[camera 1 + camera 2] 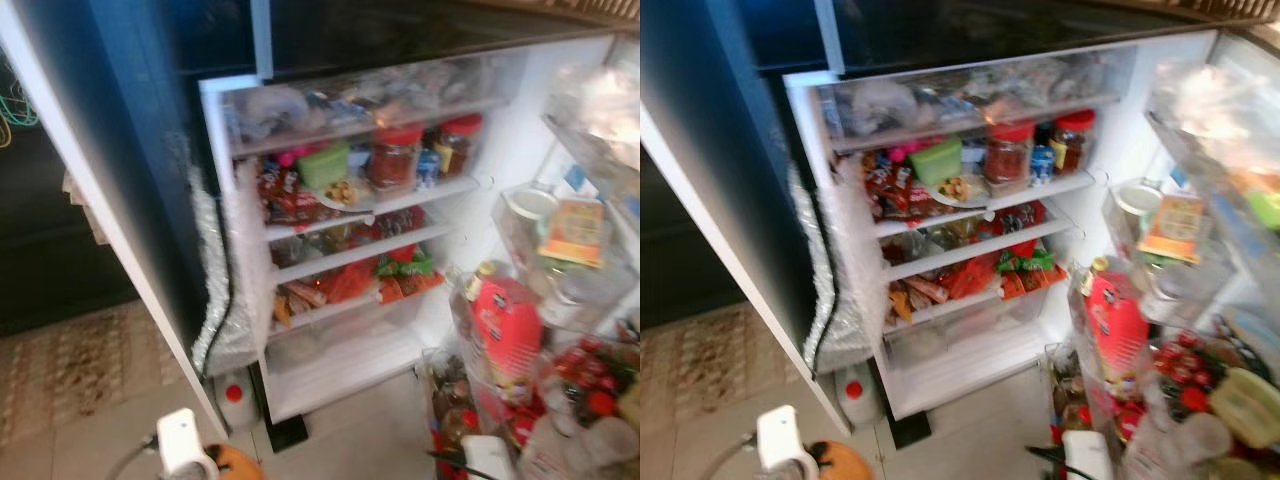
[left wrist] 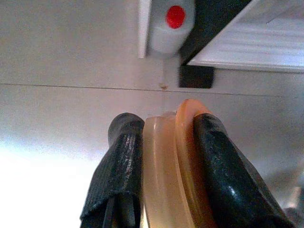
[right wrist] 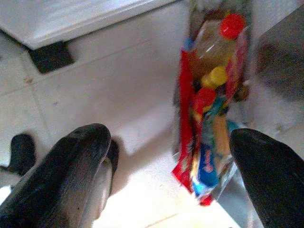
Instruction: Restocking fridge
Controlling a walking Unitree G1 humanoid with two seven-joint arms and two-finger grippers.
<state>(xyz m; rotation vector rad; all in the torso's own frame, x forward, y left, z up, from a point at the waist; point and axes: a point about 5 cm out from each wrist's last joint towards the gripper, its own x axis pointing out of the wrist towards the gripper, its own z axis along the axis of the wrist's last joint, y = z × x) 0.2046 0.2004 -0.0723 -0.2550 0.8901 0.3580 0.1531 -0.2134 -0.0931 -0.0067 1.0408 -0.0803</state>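
Fridge [image 1: 340, 250] stands open, shelves packed with jars and packets, door rack [image 1: 560, 300] full. Left claw [image 2: 161, 156] low over the floor [image 2: 71, 57], clamped on an orange-rimmed lid [image 2: 173, 171]. Right claw [image 3: 171, 156] spread wide, holding nothing, beside packets and bottles in the door's bottom rack.

No readable text anywhere

I am seeing printed labels on the red pouch [image 1: 505, 325] in the fridge door, the jars [image 1: 395, 158] on the shelf and the packets [image 3: 209, 142] by the floor; all are blurring into colour, so I am reading no word, brand or number.
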